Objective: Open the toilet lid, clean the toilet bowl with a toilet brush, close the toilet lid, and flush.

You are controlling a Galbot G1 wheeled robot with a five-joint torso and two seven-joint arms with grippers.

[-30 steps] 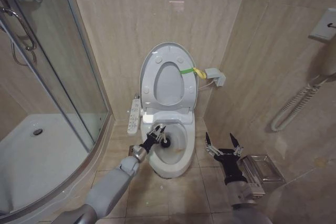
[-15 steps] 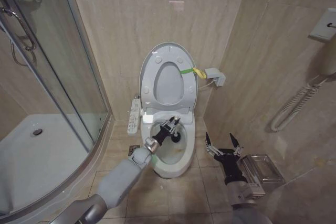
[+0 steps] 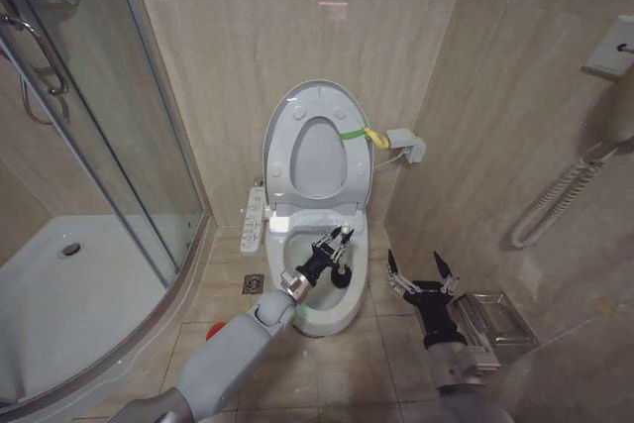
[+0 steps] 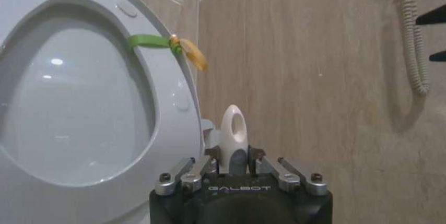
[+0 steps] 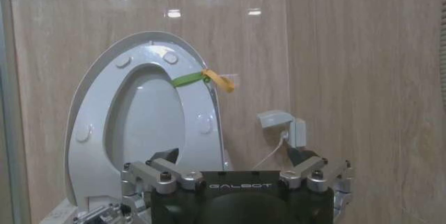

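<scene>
Beige tiled walls close around us, with a glass shower enclosure [image 3: 89, 136] at our left. Ahead, the toilet lid [image 3: 317, 146] stands raised against the wall above the toilet bowl [image 3: 322, 289]. Our left hand [image 3: 335, 245] reaches over the bowl, pinching the white handle of the toilet brush [image 4: 233, 130]. Our right hand [image 3: 418, 269] hovers beside the bowl, fingers spread.

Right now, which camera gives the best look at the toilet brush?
The head view: the toilet brush shows handle and dark head inside the toilet bowl, held by the left gripper. The left wrist view shows just its looped handle end.
</scene>
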